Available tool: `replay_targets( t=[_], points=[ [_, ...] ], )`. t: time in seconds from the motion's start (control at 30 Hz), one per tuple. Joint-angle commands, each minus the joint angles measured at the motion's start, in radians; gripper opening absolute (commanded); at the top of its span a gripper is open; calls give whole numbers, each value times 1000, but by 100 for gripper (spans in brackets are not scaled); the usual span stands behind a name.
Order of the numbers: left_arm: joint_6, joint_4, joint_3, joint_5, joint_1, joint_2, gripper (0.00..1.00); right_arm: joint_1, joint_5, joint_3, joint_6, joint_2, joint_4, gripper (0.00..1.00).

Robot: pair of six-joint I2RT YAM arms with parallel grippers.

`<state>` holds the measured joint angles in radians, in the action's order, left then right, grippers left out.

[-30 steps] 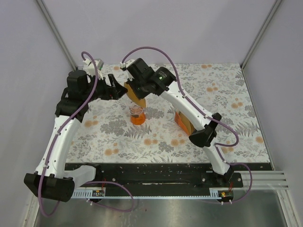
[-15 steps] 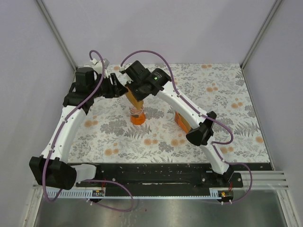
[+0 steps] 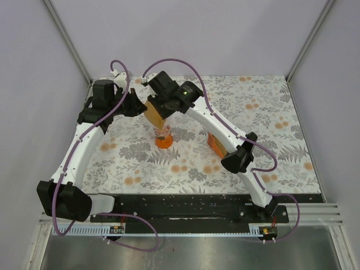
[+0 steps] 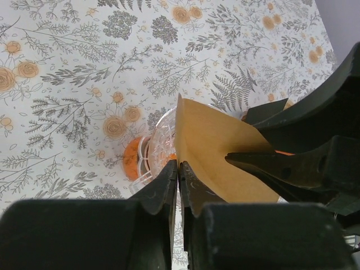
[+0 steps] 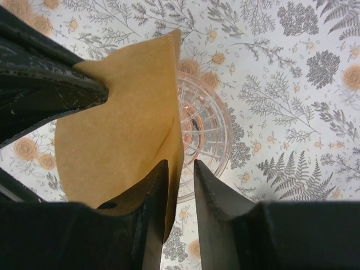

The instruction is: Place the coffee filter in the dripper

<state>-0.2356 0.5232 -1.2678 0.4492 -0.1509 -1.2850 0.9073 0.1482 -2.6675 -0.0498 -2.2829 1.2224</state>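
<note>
Both grippers meet at the coffee filter [image 5: 118, 124]: the left gripper [image 4: 178, 171] is pinched tight on its edge, while the right gripper [image 5: 179, 169] stands narrowly apart around its fold. From overhead, the filter hangs tilted just above the dripper [image 5: 205, 129], toward its 11 o'clock

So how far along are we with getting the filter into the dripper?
Done: the filter is up off the table, over the dripper. In hand: the left gripper is shut on one edge; the right gripper straddles another, grip unclear. Left: the filter isn't seated in the dripper, so it has to go down in and be released.
</note>
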Motion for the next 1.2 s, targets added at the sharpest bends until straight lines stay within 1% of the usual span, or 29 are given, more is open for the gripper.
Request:
replay_targets(
  t=[0.0, 0.07, 0.1, 0.2, 0.23, 0.33, 0.4, 0.53, 0.6, 0.63, 0.67, 0.7, 0.77, 0.83, 0.9, 0.97, 1.17],
  points=[
    [32, -23, -38, 5, 4, 33, 7, -11, 33, 1, 28, 59, -76, 38],
    [28, -23, -35, 11, 4, 39, 6, -11, 31, 11, 39, 72, -96, 49],
    [30, -23, -35, 9, 4, 41, 5, -10, 28, 18, 45, 79, -107, 52],
    [33, -22, -30, 8, 4, 39, 5, -11, 31, 29, 45, 97, -135, 59],
    [30, -23, -30, 11, 5, 39, 4, -10, 33, 31, 77, 106, -145, 60],
    [30, -22, -33, 13, 4, 30, 4, -11, 27, 47, 97, 140, -193, 63],
    [27, -23, -33, 16, 2, 26, 3, -11, 18, 90, 113, 180, -251, 64],
    [27, -23, -36, 19, 2, 24, 3, -11, -28, 271, 120, 290, -409, 65],
    [27, -23, -38, 20, 2, 23, 3, -11, -80, 375, 117, 333, -499, 65],
    [27, -23, -38, 20, 2, 21, 3, -11, -114, 402, 114, 351, -521, 65],
    [27, -26, -38, 20, 4, 23, 3, -11, -145, 461, 111, 365, -558, 62],
    [27, -28, -36, 20, 2, 21, 3, -11, -215, 490, 107, 379, -586, 57],
    [25, -28, -36, 22, 4, 19, 3, -11, -284, 541, 100, 381, -621, 42],
    [25, -29, -38, 23, 2, 21, 3, -11, -285, 555, 81, 366, -626, 22],
    [25, -31, -39, 25, 4, 19, 3, -11, -283, 555, 70, 341, -617, 10],
    [25, -31, -41, 23, 2, 18, 3, -11, -271, 534, 58, 303, -591, 0],
    [33, -31, -35, 16, 2, 13, 3, -11, -92, 381, 56, 169, -419, 0]
  ],
)
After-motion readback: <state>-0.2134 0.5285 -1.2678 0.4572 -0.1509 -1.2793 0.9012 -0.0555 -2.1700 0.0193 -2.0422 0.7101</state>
